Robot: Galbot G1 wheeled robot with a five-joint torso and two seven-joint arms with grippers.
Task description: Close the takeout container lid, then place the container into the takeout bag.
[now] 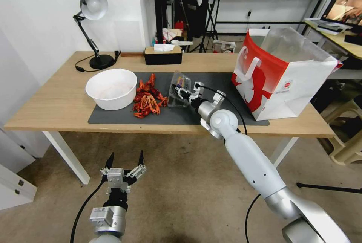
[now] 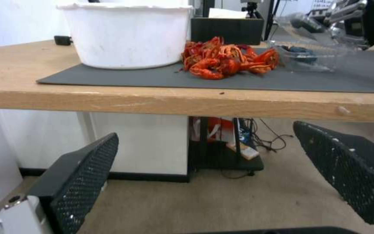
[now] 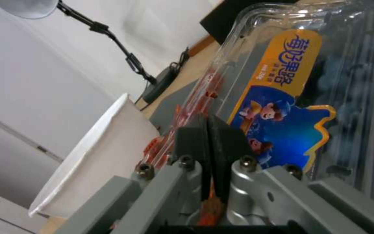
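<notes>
Head cam: high, facing fwd/down over my table [image 1: 56, 103]; whole top in frame, both arms at bottom.
L wrist cam: below table edge, facing level across it, mid-range; white bowl [image 2: 128, 35] upper left of frame.
R wrist cam: v. close to container [image 3: 308, 97], facing along the tabletop; bowl lower left.
Shared by all 3: bowl, crayfish pile [image 1: 148, 100], container.

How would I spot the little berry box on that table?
Find the dark grey mat on the wooden table. Right of the red crayfish pile sits a small clear plastic clamshell container with a blue-and-orange sticker. It alone is see-through, and the right gripper is shut, right at its lid.
</notes>
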